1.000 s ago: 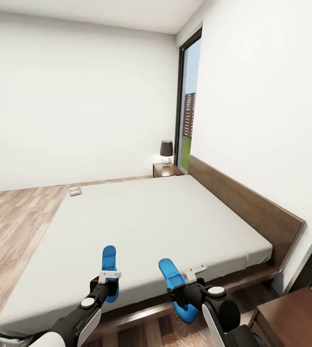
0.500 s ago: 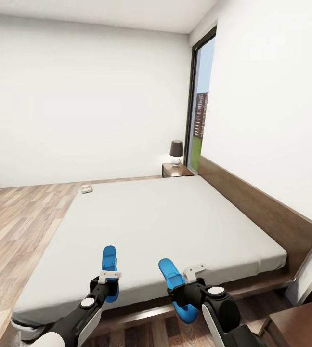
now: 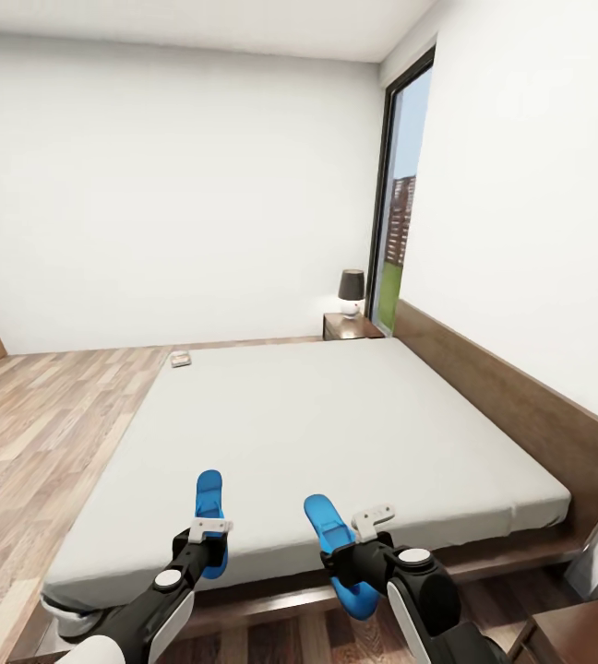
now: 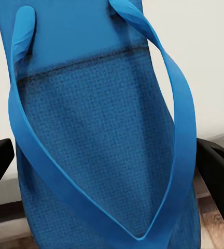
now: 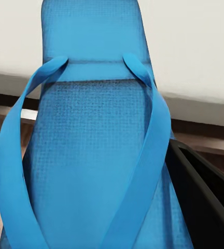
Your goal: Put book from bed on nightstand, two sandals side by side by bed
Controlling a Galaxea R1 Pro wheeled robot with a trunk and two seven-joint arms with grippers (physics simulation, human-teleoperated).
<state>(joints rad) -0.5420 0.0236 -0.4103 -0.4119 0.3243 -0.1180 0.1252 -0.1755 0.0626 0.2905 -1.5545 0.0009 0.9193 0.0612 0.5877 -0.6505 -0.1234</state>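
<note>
Both claws are closed on a sandal each: left claw [image 3: 209, 535] grips the left sandal [image 3: 209, 516], right claw [image 3: 354, 544] grips the right sandal [image 3: 340, 553], both held out in front of the trunk above the near edge of the bed [image 3: 336, 433]. Wrist views confirm: blue sole and straps of one sandal [image 4: 101, 145] between dark fingers [image 4: 218, 171], likewise the other sandal [image 5: 91, 155] with a finger [image 5: 205, 202] alongside it. Change over the last second: the whole head view swings, so the window [image 3: 400, 221], lamp [image 3: 351, 291] and far nightstand [image 3: 350, 326] slide rightward in frame, and more floor [image 3: 31, 415] opens at left; arms and sandals keep their place in frame. Reading: base or head is turning, not the things moving. Book [image 3: 181, 359] lies at the far left corner of the mattress, untouched. Judgement: sandals are yet to be set down beside the bed; book transfer not yet begun.
</note>
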